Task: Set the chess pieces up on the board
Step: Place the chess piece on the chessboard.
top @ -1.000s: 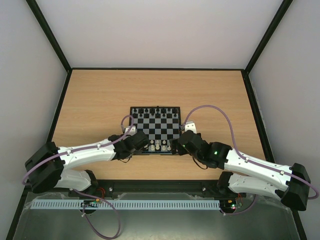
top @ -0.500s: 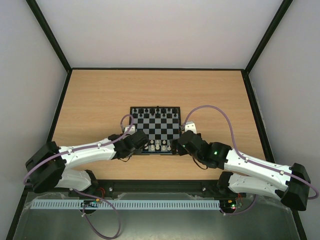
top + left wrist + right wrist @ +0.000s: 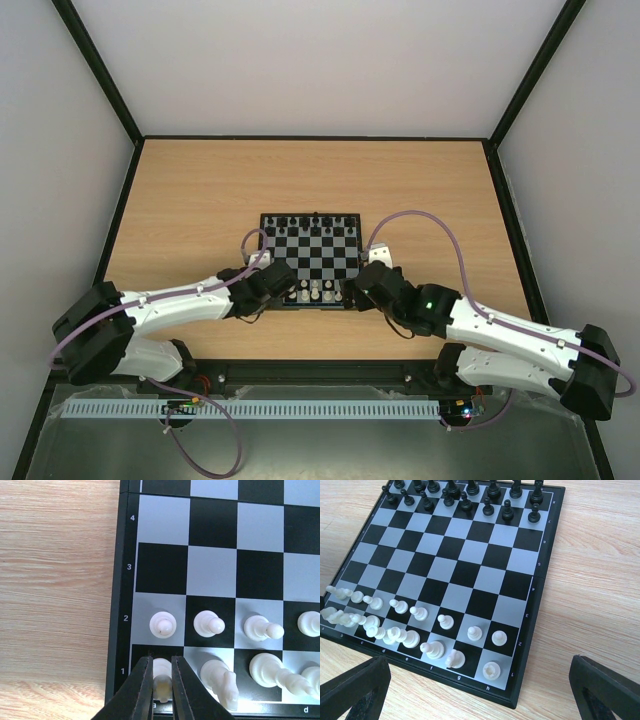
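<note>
A pale wooden table [image 3: 200, 200] sits inside plain whitish walls, seen from above. The board [image 3: 312, 255] lies flat in the middle of the table, closer to its near edge, with its sides running parallel to the table's edges. The black chess pieces [image 3: 465, 495] fill the two rows along the board's far edge. The white chess pieces [image 3: 445, 621] fill the two rows along its near edge. All stand upright, their long axes vertical. The left gripper [image 3: 161, 666] is at the board's near-left corner, its jaws drawn narrow and clamped on a white piece [image 3: 162, 687] over the corner square. The fingers [image 3: 142, 690] cover most of that piece, so its type cannot be made out, nor whether its base touches the square. The right gripper [image 3: 480, 700] hangs over the board's near-right corner with its jaws spread wide, holding nothing. In the overhead view both wrists cover the ends of the near rows, leaving only a few white pieces visible between them. In the right wrist view the white pieces toward the near-left corner bunch together and blur, and the farthest black row is cut off by the frame. In the left wrist view the pieces at the right edge are cut off.
</note>
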You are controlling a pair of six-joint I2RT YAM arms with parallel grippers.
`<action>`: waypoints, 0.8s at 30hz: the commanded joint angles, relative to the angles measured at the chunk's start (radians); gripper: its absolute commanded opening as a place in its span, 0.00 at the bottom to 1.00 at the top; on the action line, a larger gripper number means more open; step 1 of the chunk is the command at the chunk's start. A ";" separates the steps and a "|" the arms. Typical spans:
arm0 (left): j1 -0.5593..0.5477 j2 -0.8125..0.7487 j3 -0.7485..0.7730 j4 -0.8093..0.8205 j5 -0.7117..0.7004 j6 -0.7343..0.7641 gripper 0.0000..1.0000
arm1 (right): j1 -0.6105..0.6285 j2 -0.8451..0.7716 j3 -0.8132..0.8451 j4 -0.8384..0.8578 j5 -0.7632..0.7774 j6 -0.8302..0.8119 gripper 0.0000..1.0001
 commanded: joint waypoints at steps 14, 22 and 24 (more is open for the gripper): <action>0.003 -0.082 -0.015 -0.050 0.011 0.007 0.35 | -0.011 0.027 -0.014 -0.008 0.026 0.006 0.99; -0.001 -0.257 -0.013 -0.120 -0.053 0.001 0.99 | -0.012 0.054 0.025 -0.028 0.026 0.016 0.99; -0.005 -0.315 -0.012 -0.144 -0.088 0.004 0.99 | -0.013 0.066 0.055 -0.052 0.037 0.028 0.99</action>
